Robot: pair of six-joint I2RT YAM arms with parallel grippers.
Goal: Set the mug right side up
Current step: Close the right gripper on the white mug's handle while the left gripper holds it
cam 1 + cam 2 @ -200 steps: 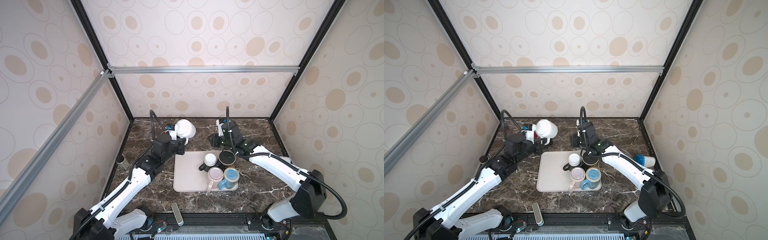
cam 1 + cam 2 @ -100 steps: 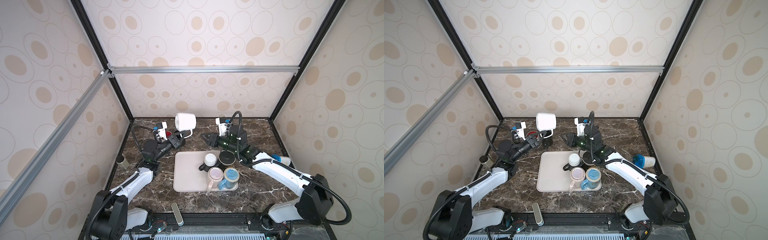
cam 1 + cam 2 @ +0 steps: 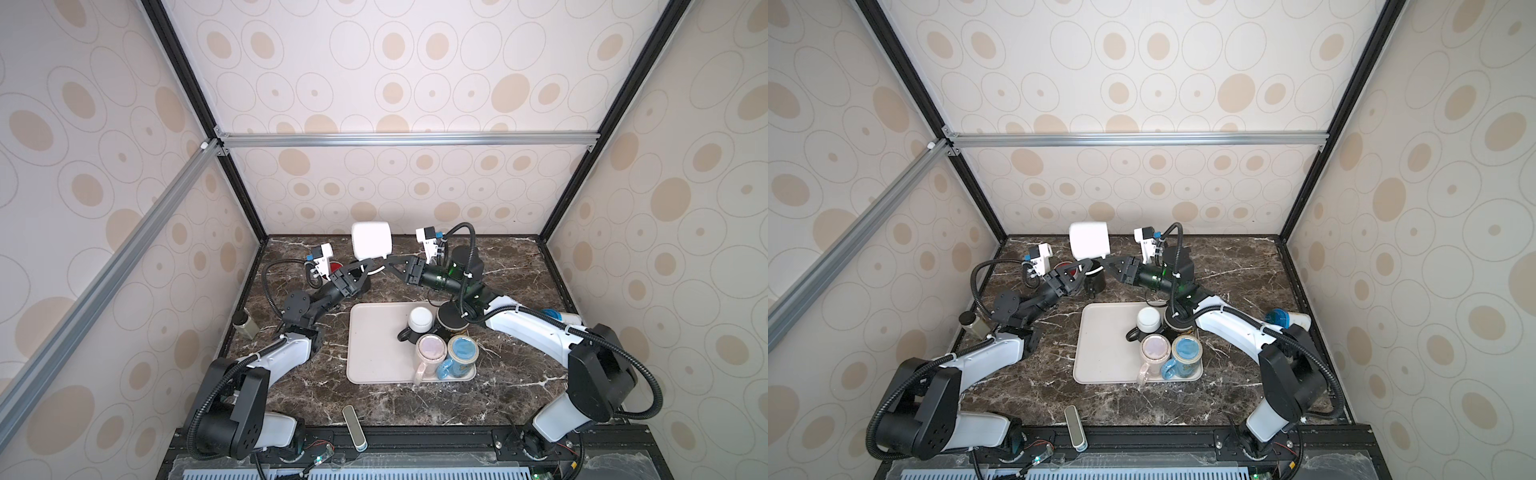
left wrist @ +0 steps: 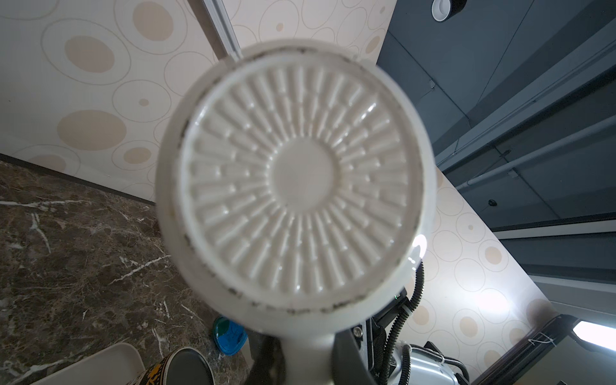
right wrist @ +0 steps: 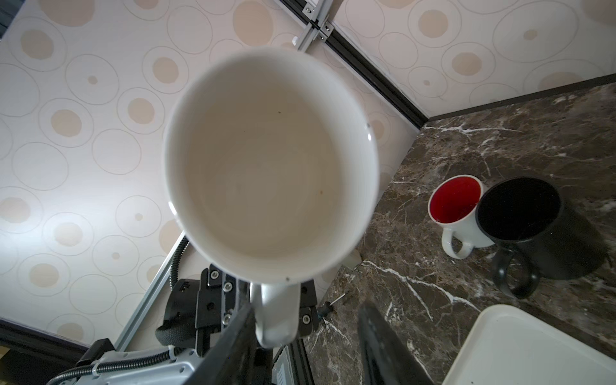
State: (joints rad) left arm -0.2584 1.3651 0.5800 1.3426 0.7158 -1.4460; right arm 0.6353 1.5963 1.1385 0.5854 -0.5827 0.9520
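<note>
The raised white ceramic mug (image 3: 371, 245) is plain cream-white inside, and its underside (image 4: 296, 180) bears a sunburst of radial ribs around a smooth disc, with dark specks on the foot ring. The marble tabletop (image 3: 515, 266) is dark brown with white veins, and the enclosure walls (image 3: 415, 83) are cream with beige ovals inside thin grey rings. The flat plastic tray (image 3: 374, 353) is pale beige, and near it are a red-lined white mug (image 5: 455, 203) and an all-black mug (image 5: 566, 253).

The mug (image 3: 371, 245) hangs behind the tray (image 3: 370, 345), with four cups (image 3: 431, 347) on the tray's right half
</note>
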